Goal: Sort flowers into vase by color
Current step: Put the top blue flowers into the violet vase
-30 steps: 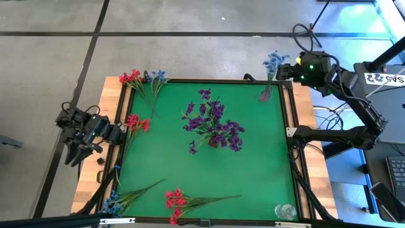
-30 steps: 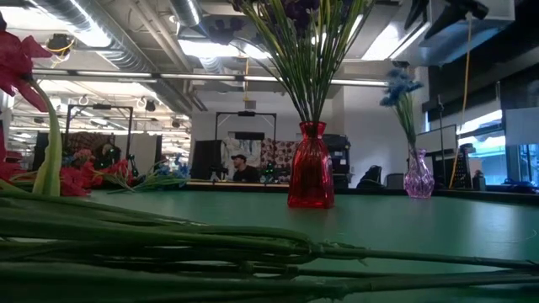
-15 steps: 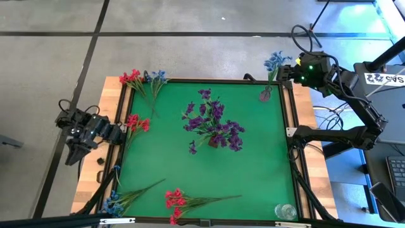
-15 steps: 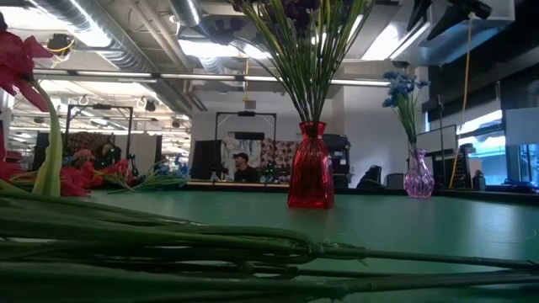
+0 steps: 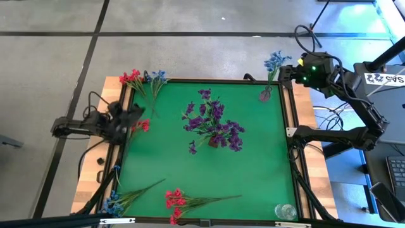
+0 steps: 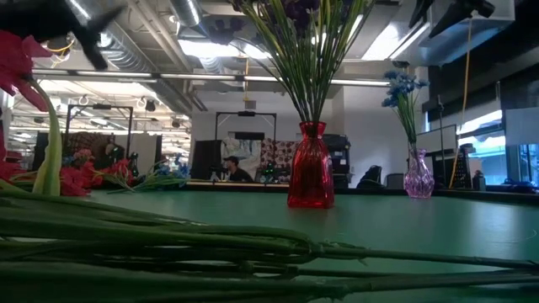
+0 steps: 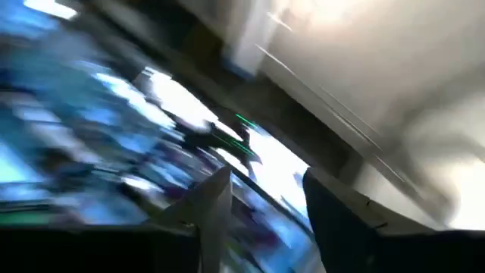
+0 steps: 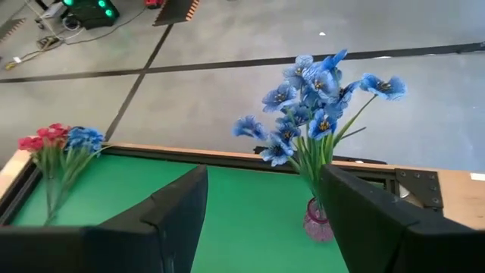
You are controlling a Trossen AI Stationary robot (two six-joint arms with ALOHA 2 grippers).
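**Purple sprigs in red vase, blue in pink, loose stems along the edges**

Nearest the low camera, across the green surface [image 5: 253,164]: long green stems of a red sprig [image 5: 180,201], blossoms at the near edge. Just beside it toward the near left corner, a blue sprig [image 5: 114,202]. At the near right corner, a clear glass vase [image 5: 285,211], standing apart from everything else.

Mid-surface: a red vase [image 6: 311,177] holding a spread bunch of purple flowers [image 5: 214,123], stems fanning upward in the low view.

At the left edge, left gripper [image 5: 131,115] hovering right over a red cluster [image 5: 140,126], fingers spread; no contact with the blossoms.

Farther back, at the far left corner: red flowers [image 5: 130,77] and blue flowers [image 5: 157,76] lying side by side. At the far right corner: a small pink vase [image 8: 319,223] with blue flowers [image 8: 312,95] upright in it. Right gripper [image 8: 261,220] high above the table, well clear of that vase, fingers spread wide, pinching nothing.
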